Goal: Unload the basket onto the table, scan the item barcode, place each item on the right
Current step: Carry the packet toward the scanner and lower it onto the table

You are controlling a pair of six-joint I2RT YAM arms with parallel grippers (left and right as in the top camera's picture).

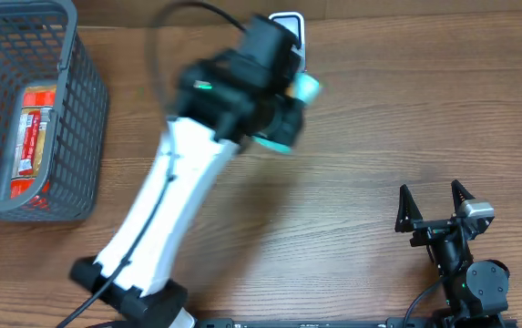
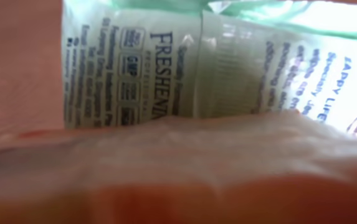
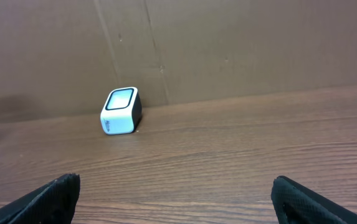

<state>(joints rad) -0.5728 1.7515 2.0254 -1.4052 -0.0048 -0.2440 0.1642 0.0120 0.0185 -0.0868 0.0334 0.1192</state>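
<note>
The item is a pale green and white packet (image 2: pixel 166 68) printed with "FRESHENA", and it fills the left wrist view from very close. A blurred orange-pink band crosses the bottom of that view and hides the jaws. Overhead, the left gripper (image 1: pixel 283 107) is blurred and holds the packet, whose teal edge (image 1: pixel 308 87) sticks out just in front of the white barcode scanner (image 1: pixel 288 20). The scanner (image 3: pixel 121 111) stands by the back wall, its lit window facing forward. My right gripper (image 1: pixel 434 211) rests open at the front right with nothing between its fingers (image 3: pixel 178 186).
A grey mesh basket (image 1: pixel 83 109) stands at the far left with a red-orange packet (image 1: pixel 35 128) inside. A brown cardboard wall (image 3: pixel 228 50) runs along the back of the wooden table (image 1: pixel 379 128).
</note>
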